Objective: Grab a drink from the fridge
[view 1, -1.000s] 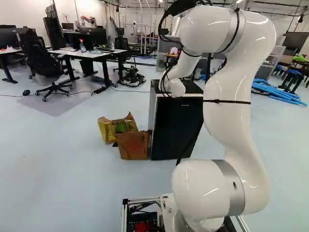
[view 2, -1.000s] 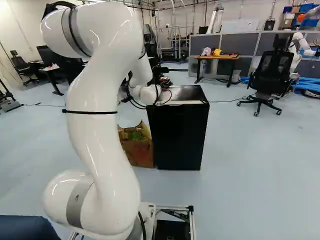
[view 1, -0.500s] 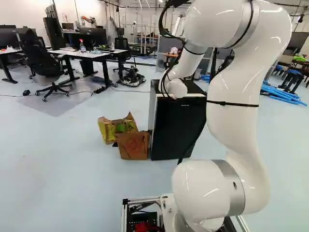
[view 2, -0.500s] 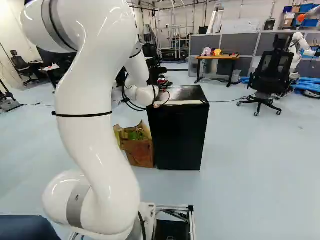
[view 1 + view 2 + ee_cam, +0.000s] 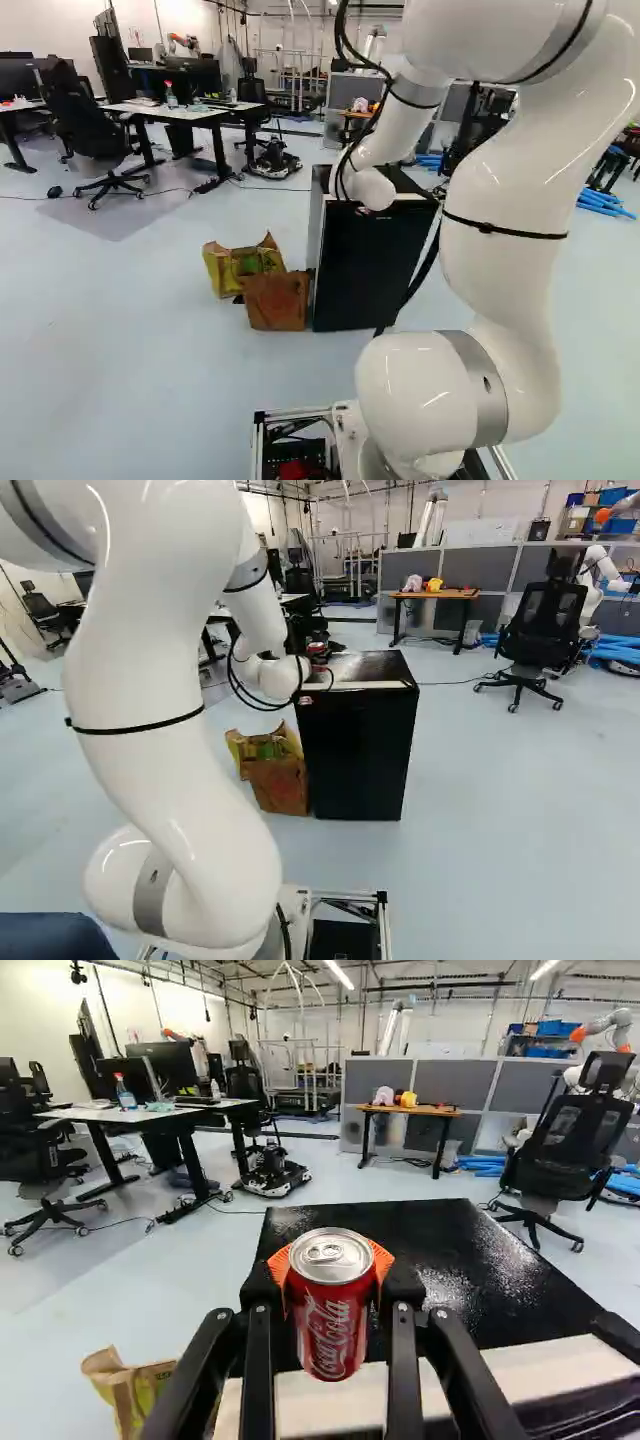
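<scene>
The pincer (image 5: 333,1270), partly open, gripped the red can (image 5: 330,1330) between orange pads (image 5: 382,1259), near the black fridge (image 5: 362,270) at the left base view's centre. Thin-walled, slippery and (if full) fairly heavy, it likely wanted a gentle mid-body hold.

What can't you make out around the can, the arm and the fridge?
- Fridge inside: both base views, hidden by its front.
- Can, far side: wrist view, hidden by its near side.
- Gripping faces of the pads: wrist view, behind the can.
- Arm, upper bend: left base view, cut off by the top edge.
- Box, bottom: left base view, hidden by its front wall.
</scene>
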`<state>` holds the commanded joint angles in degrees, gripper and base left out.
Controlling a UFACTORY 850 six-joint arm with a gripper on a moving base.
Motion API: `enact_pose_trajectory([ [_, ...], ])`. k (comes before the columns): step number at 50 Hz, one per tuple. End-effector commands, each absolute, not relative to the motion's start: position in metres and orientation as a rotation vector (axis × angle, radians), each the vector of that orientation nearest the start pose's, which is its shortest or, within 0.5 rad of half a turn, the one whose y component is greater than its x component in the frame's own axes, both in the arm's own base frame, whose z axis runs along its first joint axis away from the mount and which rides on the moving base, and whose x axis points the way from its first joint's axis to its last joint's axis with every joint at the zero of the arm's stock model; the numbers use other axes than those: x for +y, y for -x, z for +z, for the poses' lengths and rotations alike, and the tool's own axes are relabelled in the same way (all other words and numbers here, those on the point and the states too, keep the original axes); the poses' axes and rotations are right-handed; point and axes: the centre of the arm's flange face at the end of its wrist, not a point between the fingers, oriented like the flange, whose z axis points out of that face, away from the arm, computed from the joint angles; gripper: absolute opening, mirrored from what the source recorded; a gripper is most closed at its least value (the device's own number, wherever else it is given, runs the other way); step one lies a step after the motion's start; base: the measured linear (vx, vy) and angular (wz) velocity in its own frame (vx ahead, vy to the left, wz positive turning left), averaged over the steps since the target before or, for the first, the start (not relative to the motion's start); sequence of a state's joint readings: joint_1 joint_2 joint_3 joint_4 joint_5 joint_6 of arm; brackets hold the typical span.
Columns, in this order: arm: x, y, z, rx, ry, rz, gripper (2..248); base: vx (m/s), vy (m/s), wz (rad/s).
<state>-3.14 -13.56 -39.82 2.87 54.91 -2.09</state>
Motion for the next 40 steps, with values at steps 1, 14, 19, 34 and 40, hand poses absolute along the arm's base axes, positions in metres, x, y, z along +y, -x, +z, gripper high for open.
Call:
enact_pose_trajectory([
  [1, -0.031, -0.499, 0.414, 0.099, 2.442, -2.084, 100, 0.0, 0.0, 0.0],
  [14, -0.022, -0.451, 0.411, 0.077, 2.468, -2.029, 100, 0.0, 0.0, 0.0],
  [19, -0.019, -0.432, 0.409, 0.069, 2.478, -2.007, 100, 0.0, 0.0, 0.0],
  [34, -0.011, -0.38, 0.401, 0.047, 2.505, -1.948, 100, 0.0, 0.0, 0.0],
  [40, -0.009, -0.362, 0.397, 0.039, 2.513, -1.929, 100, 0.0, 0.0, 0.0],
])
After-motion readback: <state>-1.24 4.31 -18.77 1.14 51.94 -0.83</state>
